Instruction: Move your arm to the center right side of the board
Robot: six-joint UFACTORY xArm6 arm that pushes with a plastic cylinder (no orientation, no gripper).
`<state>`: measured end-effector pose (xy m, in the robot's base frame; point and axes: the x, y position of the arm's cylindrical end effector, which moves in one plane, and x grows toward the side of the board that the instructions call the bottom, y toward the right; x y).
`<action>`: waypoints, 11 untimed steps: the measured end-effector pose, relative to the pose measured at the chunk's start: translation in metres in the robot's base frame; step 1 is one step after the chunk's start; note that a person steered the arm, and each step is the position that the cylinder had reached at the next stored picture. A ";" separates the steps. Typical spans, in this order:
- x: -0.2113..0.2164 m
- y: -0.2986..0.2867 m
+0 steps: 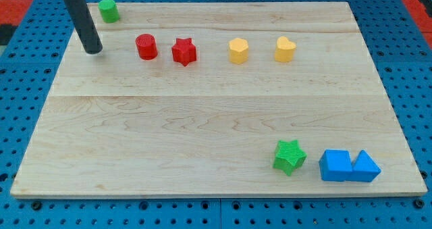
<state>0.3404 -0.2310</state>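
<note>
My tip (94,51) rests on the wooden board (202,114) near its upper left corner. It is below and left of a green cylinder (109,11) and left of a red cylinder (146,46). A red star (183,51) sits just right of the red cylinder. Further right in the same row are a yellow hexagon-like block (238,51) and a yellow heart (285,49). The centre right side of the board lies far from my tip.
A green star (289,156) sits at the lower right, with a blue cube (335,165) and a blue triangular block (365,167) touching each other beside it. A blue pegboard (405,67) surrounds the board.
</note>
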 end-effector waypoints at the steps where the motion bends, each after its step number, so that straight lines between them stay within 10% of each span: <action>1: 0.006 0.000; 5: 0.083 0.075; 9: 0.125 0.422; 11: 0.204 0.505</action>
